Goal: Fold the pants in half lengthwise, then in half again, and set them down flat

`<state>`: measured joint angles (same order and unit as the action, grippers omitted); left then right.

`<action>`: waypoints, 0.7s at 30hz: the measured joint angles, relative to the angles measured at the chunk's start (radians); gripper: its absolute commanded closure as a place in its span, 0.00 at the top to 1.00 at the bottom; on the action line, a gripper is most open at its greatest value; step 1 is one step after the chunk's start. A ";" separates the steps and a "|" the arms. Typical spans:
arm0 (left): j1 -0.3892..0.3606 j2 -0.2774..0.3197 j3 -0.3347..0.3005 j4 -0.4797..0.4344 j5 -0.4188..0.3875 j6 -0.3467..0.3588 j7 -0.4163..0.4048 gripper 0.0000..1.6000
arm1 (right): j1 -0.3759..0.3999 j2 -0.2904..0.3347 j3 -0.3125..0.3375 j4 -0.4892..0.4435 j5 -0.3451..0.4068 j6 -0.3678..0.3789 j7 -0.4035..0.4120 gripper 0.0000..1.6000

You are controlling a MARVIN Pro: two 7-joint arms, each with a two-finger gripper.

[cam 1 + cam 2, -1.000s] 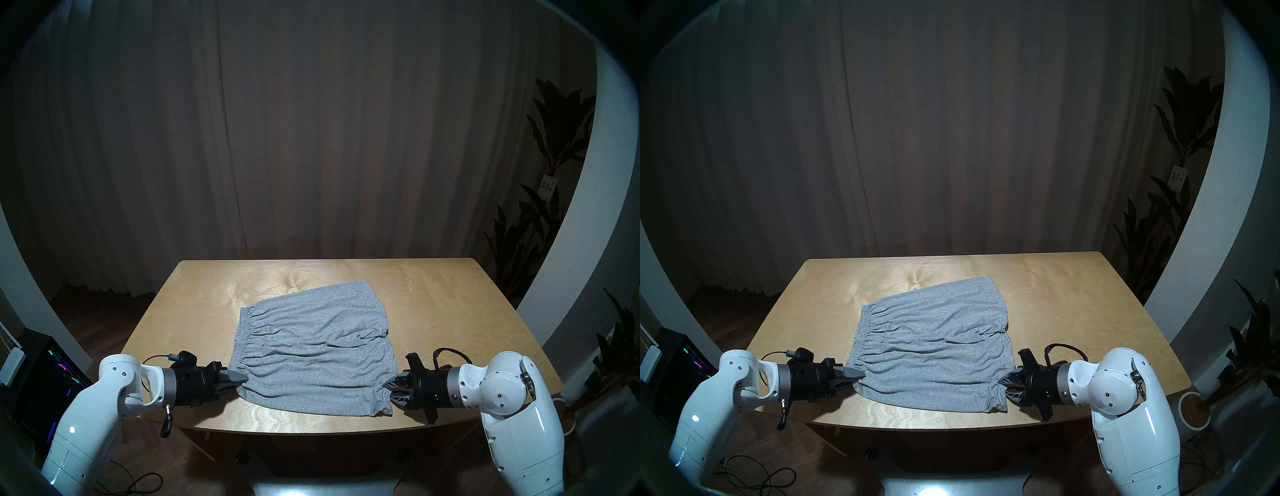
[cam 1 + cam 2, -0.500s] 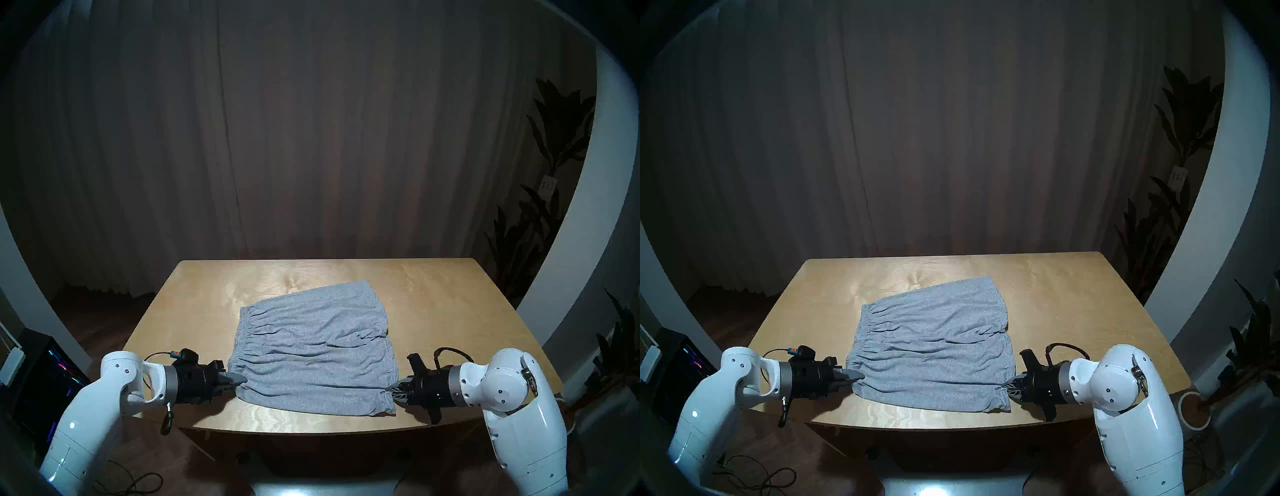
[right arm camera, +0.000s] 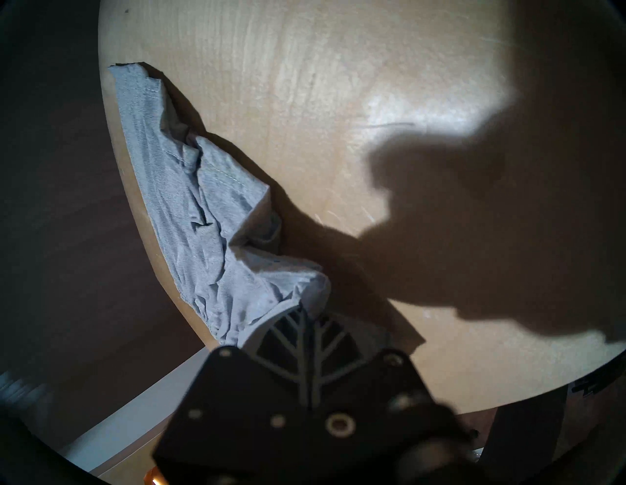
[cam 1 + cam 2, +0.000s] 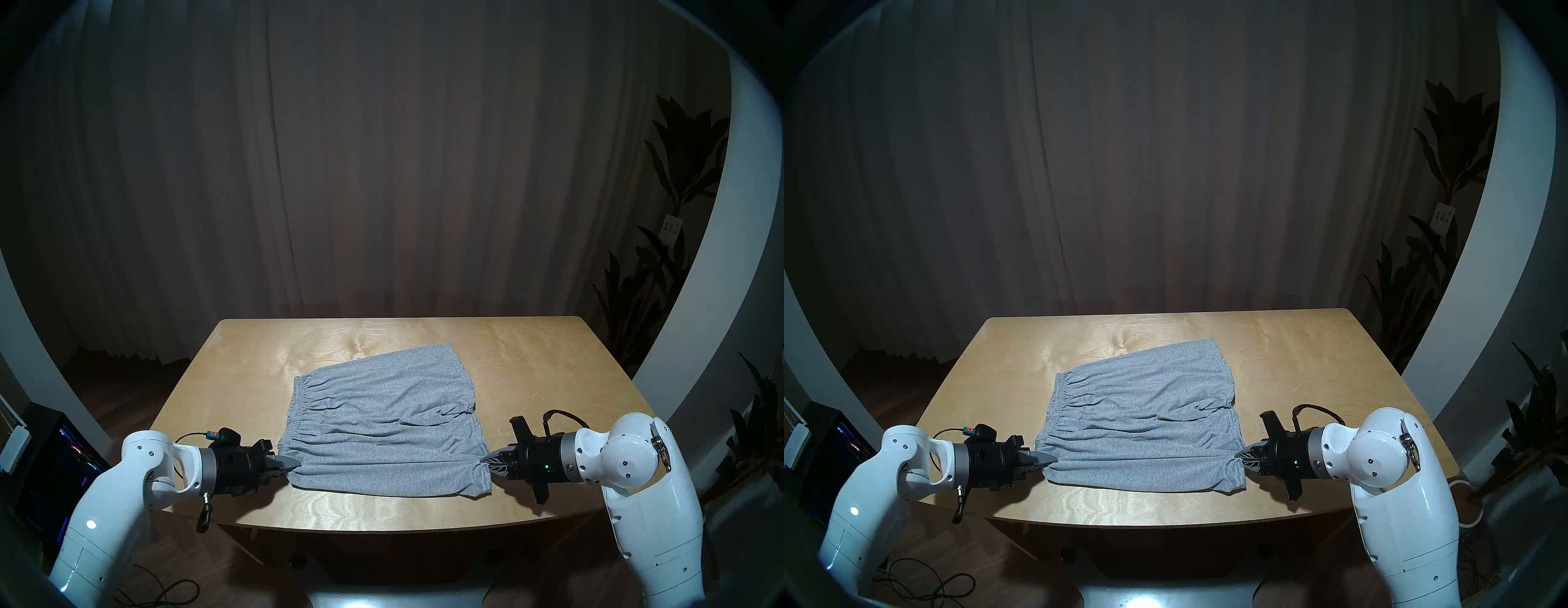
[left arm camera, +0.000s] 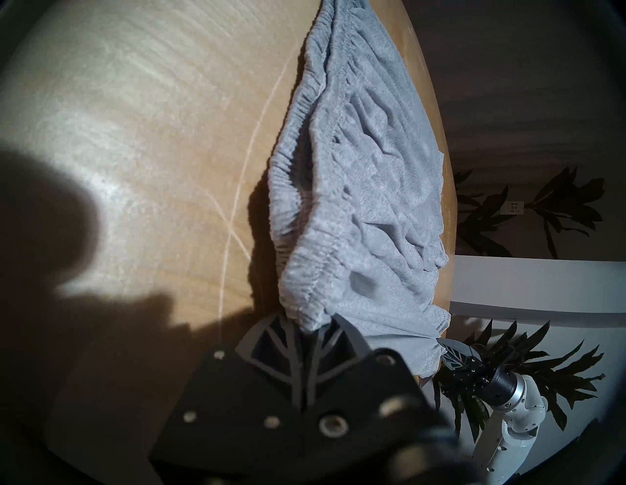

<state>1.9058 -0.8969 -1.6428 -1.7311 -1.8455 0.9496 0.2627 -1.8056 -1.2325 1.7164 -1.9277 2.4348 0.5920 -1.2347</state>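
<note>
The light grey pants [image 4: 382, 420] [image 4: 1144, 420] lie spread on the wooden table [image 4: 237, 382], waistband at the left, leg hems at the right. My left gripper [image 4: 295, 464] [image 4: 1051, 459] is shut on the near end of the gathered waistband [image 5: 305, 294], its fingers pinching the cloth. My right gripper [image 4: 485, 460] [image 4: 1240, 455] is shut on the near leg's hem corner [image 3: 305, 288], which is bunched and lifted a little off the table. The near edge of the pants is stretched between both grippers.
The table's front edge [image 4: 382, 526] runs just below the pants. Dark curtains hang behind; potted plants [image 4: 679, 212] stand at the right. A lit computer case [image 4: 63, 458] sits on the floor at the left.
Both grippers went from open to shut on the pants' near corners. The right gripper then rose and drew to the right, pulling the near edge taut.
</note>
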 measured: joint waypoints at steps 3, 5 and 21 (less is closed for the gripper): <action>0.007 0.001 -0.012 -0.017 -0.019 -0.004 0.027 0.00 | 0.013 -0.001 0.000 0.003 0.007 -0.003 0.000 0.00; 0.011 0.004 -0.027 -0.039 -0.035 -0.008 0.046 0.00 | 0.026 -0.001 0.000 0.006 0.012 -0.004 0.003 0.00; -0.048 0.015 -0.059 -0.128 -0.116 -0.042 0.159 0.00 | 0.124 -0.016 0.007 0.070 0.017 0.004 0.049 0.00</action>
<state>1.8573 -0.8815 -1.7020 -1.8590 -1.9611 0.9078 0.4218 -1.6814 -1.2487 1.7237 -1.8576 2.4515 0.5960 -1.1857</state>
